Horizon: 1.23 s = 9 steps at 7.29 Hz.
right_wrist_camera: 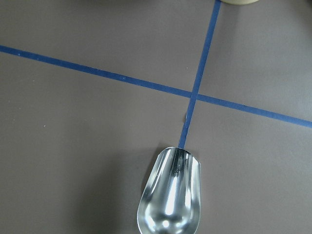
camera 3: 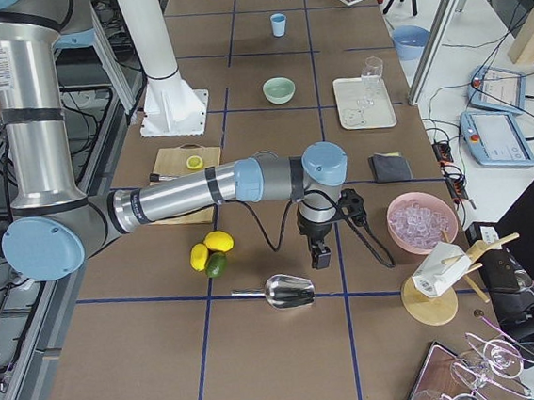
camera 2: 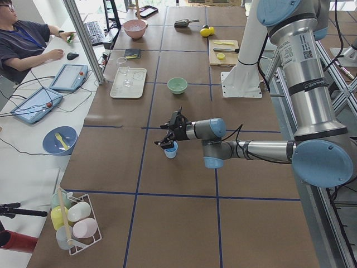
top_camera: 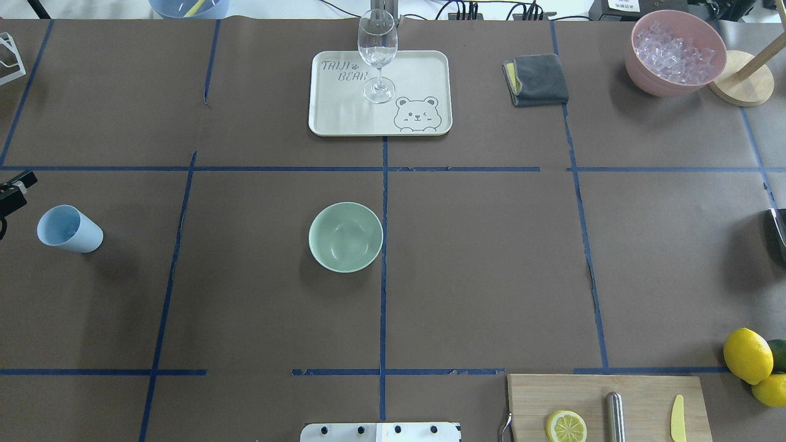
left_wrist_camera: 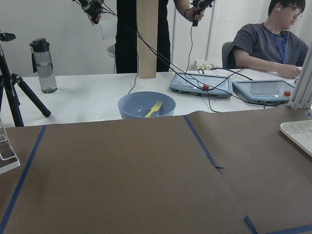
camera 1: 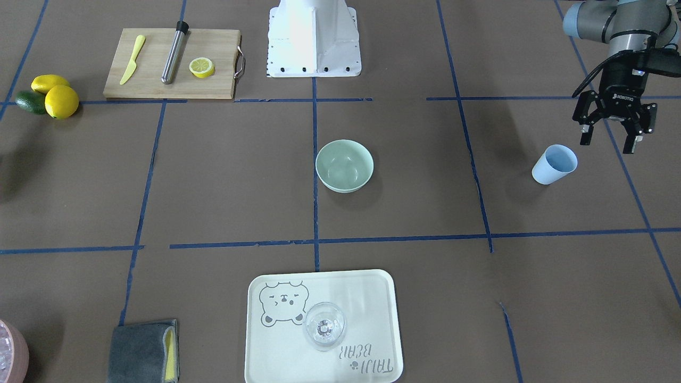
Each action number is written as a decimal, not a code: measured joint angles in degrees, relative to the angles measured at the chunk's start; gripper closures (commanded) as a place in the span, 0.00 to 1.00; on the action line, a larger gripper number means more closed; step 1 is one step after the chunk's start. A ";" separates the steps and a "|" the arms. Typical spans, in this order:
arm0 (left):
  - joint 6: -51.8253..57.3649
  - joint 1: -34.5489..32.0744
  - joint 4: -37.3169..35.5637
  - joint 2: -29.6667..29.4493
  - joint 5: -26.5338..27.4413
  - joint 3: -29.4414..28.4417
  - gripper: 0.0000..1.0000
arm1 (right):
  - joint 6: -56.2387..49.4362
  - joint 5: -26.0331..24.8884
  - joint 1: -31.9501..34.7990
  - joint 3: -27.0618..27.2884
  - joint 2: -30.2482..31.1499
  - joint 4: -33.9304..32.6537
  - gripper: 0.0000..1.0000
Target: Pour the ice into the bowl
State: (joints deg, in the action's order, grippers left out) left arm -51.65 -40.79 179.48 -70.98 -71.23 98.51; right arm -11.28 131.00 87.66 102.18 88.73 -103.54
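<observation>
Well apart from the bowl (camera 1: pixel 344 165), the left end effector (camera 1: pixel 607 143) hangs spread open.

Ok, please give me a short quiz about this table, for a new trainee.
1. True or false: the bowl already holds ice.
2. Where is the ice? A the pink bowl; B the glass; C the cup.
3. Is the left gripper open or shut?
Key: 1 false, the bowl is empty; 2 A; 3 open.
</observation>
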 measured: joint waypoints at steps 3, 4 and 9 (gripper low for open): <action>-0.01 0.01 0.47 -0.46 -0.67 -1.06 0.00 | 2.14 -0.04 0.05 0.70 -0.39 0.01 0.00; 0.05 0.00 0.55 -0.89 -0.59 -1.31 0.00 | 2.43 -0.07 0.05 0.86 -0.38 -0.01 0.00; 0.44 -0.21 1.20 -2.21 -0.06 -1.89 0.00 | 4.13 0.29 -0.20 0.79 -0.14 -0.02 0.00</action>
State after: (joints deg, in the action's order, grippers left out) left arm -51.22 -41.00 180.68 -73.19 -71.29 96.62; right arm -7.15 131.29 87.46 102.98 88.59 -103.57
